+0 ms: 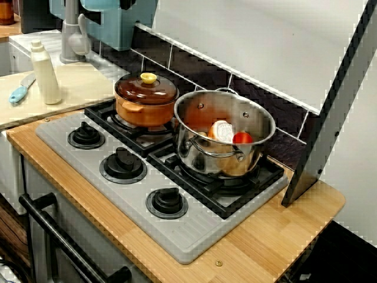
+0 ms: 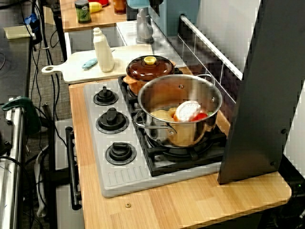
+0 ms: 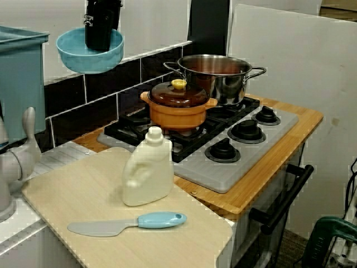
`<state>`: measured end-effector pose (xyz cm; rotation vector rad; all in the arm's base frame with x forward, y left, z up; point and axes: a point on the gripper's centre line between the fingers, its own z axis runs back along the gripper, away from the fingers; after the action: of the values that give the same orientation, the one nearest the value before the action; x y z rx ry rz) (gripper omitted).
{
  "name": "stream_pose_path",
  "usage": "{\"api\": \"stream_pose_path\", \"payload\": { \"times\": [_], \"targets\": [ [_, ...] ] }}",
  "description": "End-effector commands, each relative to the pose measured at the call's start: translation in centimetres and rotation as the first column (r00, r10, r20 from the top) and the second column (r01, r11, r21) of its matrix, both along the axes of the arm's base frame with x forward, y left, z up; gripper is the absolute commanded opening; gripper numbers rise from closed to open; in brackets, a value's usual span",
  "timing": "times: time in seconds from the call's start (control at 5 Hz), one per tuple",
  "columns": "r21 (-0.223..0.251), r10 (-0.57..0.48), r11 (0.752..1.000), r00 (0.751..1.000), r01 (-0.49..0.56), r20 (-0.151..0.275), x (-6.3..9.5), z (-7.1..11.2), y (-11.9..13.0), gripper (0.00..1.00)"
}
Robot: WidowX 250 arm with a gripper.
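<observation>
Beside the tiled wall [image 3: 111,95], the gripper [image 3: 101,46] clamps the blue bowl [image 3: 83,60], its tip inside the bowl.

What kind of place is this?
Probably a kitchen, maybe a play one: a grey hob with black knobs in a wooden counter, a shiny steel pot and a lidded orange-brown pot on its burners, dark wall tiles behind. The black end effector holds a light blue bowl.

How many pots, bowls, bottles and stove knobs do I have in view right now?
Pots: 2, the steel pot and the lidded orange pot
Bowls: 1, the blue bowl, held up by the gripper
Bottles: 1, the white bottle
Stove knobs: 3
Total: 7
</observation>
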<state>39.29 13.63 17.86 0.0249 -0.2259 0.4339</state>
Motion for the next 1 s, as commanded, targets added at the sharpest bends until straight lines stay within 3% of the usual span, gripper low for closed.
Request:
{"api": "stream_pose_path", "payload": {
  "times": [0.0,0.8],
  "targets": [
    [0.033,-0.018,0.999,0.991,0.014,0.129,-1.6,5.5,-0.4,0.0],
    [0.009,-0.052,0.999,0.992,0.052,0.119,-6.0,5.7,-1.4,0.0]
  ]
}}
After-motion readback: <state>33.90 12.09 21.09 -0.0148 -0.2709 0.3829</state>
